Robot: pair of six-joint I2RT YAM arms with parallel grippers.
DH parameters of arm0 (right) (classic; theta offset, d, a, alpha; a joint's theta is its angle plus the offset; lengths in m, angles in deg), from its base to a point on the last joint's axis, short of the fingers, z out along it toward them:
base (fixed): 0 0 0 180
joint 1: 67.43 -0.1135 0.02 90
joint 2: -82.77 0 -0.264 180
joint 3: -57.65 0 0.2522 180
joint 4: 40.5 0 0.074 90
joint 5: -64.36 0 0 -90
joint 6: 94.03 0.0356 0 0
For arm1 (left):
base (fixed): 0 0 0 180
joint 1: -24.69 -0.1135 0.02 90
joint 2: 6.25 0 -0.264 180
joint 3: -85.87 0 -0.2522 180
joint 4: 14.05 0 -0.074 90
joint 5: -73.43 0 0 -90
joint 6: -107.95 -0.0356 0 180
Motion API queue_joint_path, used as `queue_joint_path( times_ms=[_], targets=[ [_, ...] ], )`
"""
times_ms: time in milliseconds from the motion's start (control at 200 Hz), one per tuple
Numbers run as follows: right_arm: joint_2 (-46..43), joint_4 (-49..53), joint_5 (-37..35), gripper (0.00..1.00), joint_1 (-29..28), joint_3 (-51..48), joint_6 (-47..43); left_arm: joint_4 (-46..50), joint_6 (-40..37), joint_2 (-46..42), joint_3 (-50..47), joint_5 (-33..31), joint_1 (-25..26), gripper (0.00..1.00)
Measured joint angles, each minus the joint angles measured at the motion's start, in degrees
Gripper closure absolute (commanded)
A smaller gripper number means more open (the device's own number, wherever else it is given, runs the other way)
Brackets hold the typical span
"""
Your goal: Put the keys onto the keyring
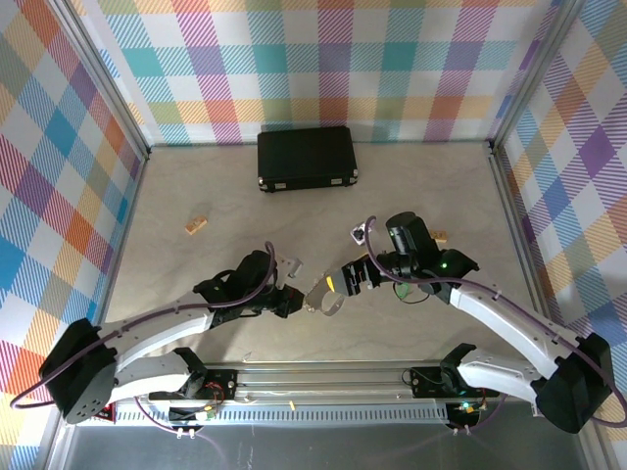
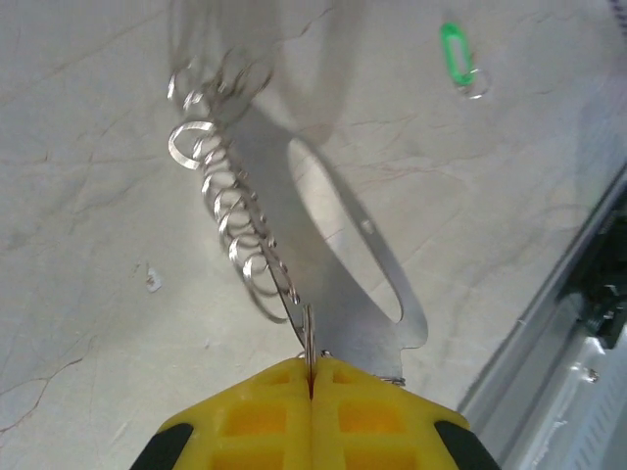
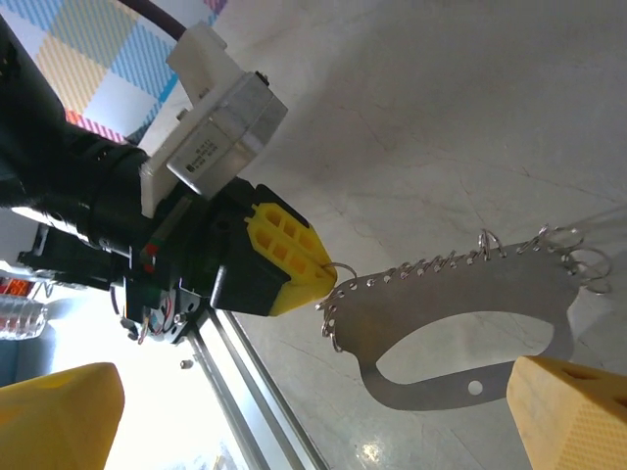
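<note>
We see both arms stretched low and forward over the tabletop (image 1: 176,196), elbows out and wrists angled in toward each other. The two claws meet near the middle, a short way in from the near rail (image 1: 323,377). The left claw (image 1: 292,300) is pinched fully closed, its yellow fingertips (image 2: 265,416) pressed together on a thin wire loop at one end of the keyring (image 2: 338,255). The keyring is a flat silver plate with an oval cut-out and a row of small rings along one edge, and it juts straight out ahead of that claw. The right claw (image 3: 313,416) stands wide open and has hold of nothing. One of its yellow fingers (image 3: 573,416) sits at the plate's lower corner and the other is well off to the side; we cannot tell whether the near one touches the metal. A green-headed key (image 2: 453,49) lies flat on the tabletop beyond the keyring, apart from it, with a small ring at its tip. There is open room ahead: bare surface runs to a black case (image 1: 307,157) by the far wall (image 1: 333,59), and a wooden block (image 1: 197,225) lies well to the left.
</note>
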Motion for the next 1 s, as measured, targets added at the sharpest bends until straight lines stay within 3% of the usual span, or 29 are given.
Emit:
queue_joint_path(
  times_ms=[195,405,670,1000],
  targets=[
    [-2.7,0.5,6.1,0.09,0.0,2.8,-2.1,3.6,-3.8,-4.4,7.0,3.1,0.3,1.0],
    [-2.8,0.1,13.8,0.21,0.0,7.0,-5.7,11.5,-12.0,-4.3,19.5,7.6,0.5,1.0],
    [-2.7,0.6,18.6,0.32,0.0,17.1,-12.5,20.7,-23.5,-2.4,32.3,12.4,0.5,1.0],
    [-1.7,5.5,18.3,0.61,0.0,21.2,-18.6,28.3,-32.4,-0.9,37.8,14.5,0.5,1.0]
  ],
)
